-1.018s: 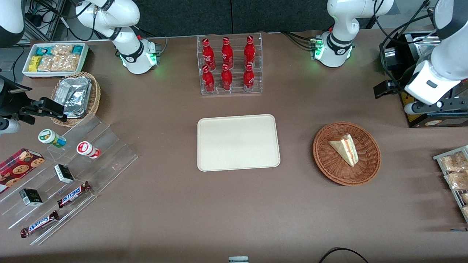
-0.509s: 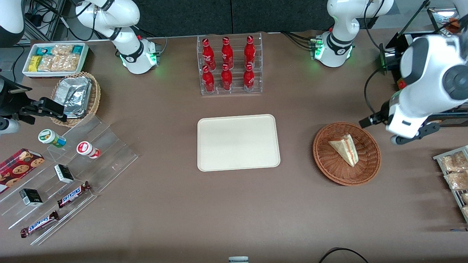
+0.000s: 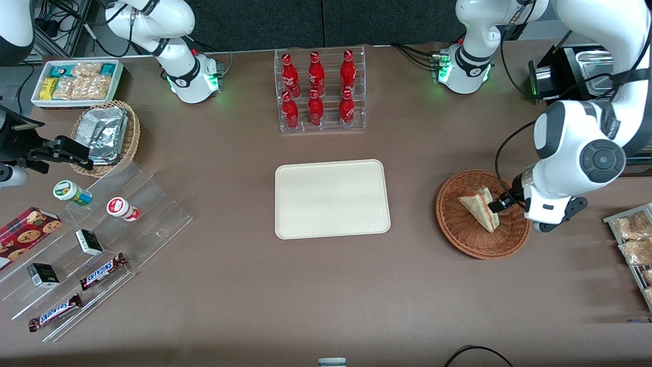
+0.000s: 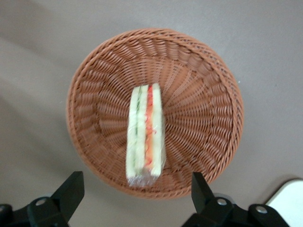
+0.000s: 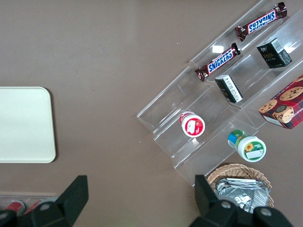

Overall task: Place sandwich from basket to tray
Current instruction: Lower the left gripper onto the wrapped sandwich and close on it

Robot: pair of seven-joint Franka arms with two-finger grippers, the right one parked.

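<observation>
The sandwich [image 3: 479, 208] is a pale wedge with red and green layers, lying in the round reddish-brown wicker basket [image 3: 461, 239]. My left gripper [image 3: 504, 206] hangs over the basket's side nearest the working arm's end, above the sandwich and clear of it. In the left wrist view the sandwich [image 4: 145, 135] lies in the middle of the basket [image 4: 199, 109]. The gripper [image 4: 136, 189] is open and empty, with its black fingertips [image 4: 71, 189] wide apart on either side of the sandwich's end. The cream tray [image 3: 332, 199] lies flat beside the basket, at mid-table. Its corner shows in the left wrist view [image 4: 289, 203].
A clear rack of red bottles [image 3: 318, 92] stands farther from the camera than the tray. A wire rack of snack packets [image 3: 631, 244] lies at the working arm's end. A tan basket of foil packets [image 3: 104, 135], a white snack bin [image 3: 76, 81] and a clear stepped shelf [image 3: 102, 244] are at the parked arm's end.
My left arm has swung in from the working arm's end of the table and come down over the basket. The sandwich, basket and tray have not moved.
</observation>
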